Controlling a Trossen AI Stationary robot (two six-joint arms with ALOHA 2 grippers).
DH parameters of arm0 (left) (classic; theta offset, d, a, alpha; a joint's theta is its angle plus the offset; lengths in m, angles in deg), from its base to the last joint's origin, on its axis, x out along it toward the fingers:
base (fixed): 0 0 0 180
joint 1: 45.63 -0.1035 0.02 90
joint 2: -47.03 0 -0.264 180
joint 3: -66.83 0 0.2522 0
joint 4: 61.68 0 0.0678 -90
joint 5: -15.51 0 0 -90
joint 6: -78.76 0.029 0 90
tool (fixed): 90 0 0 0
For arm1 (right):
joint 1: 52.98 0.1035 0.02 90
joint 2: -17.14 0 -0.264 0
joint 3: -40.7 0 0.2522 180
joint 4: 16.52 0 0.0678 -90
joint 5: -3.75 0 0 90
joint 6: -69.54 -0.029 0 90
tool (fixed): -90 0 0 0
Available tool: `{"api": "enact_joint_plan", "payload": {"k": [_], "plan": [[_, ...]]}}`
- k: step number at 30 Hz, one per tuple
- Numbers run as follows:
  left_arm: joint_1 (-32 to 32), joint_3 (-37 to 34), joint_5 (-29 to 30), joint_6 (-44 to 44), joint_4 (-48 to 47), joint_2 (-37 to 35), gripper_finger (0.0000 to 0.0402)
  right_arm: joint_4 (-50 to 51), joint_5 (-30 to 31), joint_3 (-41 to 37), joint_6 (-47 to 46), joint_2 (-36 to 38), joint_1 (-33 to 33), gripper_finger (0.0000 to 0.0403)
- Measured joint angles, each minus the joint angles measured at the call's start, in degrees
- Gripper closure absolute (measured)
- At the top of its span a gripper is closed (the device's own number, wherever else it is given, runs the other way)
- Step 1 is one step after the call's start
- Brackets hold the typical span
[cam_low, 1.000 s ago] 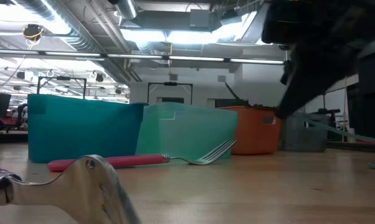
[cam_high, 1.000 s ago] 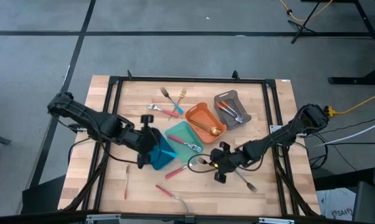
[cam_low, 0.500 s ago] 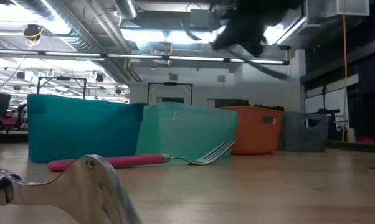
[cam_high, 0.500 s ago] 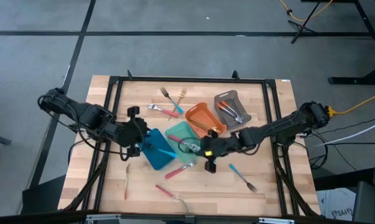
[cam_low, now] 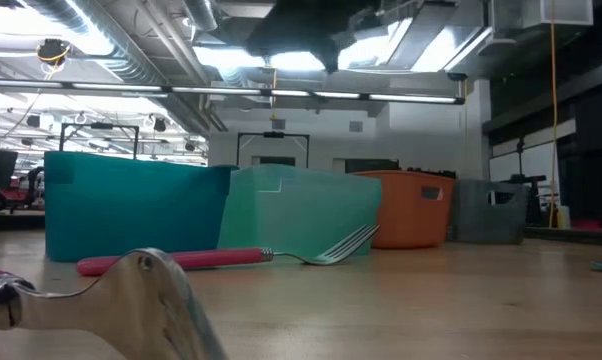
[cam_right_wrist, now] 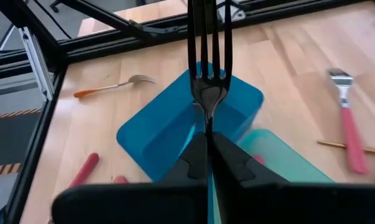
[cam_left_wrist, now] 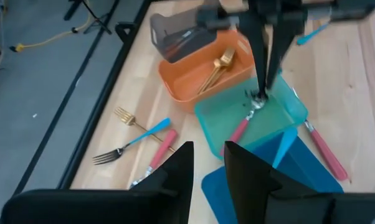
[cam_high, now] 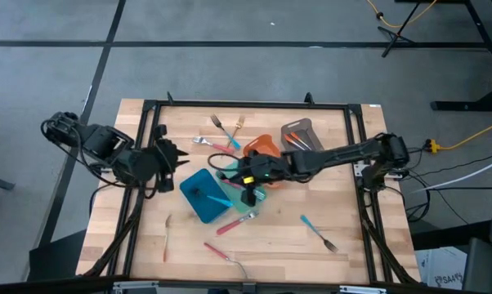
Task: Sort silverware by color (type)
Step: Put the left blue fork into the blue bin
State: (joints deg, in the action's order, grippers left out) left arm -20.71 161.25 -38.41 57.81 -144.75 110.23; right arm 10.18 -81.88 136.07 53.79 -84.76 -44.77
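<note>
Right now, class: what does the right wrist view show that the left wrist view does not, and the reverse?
Only the right wrist view shows the right gripper shut on a fork, its tines dark, and an orange-handled utensil on the table. Only the left wrist view shows the orange tray holding gold utensils, plus the grey tray. Both show the blue tray and the teal tray.
</note>
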Motion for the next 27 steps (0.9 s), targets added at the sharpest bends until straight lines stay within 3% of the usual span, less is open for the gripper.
{"api": "enact_joint_plan", "payload": {"k": [14,27], "plan": [[-0.15,0.02,2.25,-1.22,-0.73,-2.61,0.0319,-5.64,-12.17,16.18,0.02,-17.9,-0.77,0.0403],[-0.15,0.02,2.27,-1.44,-0.73,-2.58,0.0319,-5.65,-12.24,19.1,-0.33,-24.84,-1.48,0.0403]]}}
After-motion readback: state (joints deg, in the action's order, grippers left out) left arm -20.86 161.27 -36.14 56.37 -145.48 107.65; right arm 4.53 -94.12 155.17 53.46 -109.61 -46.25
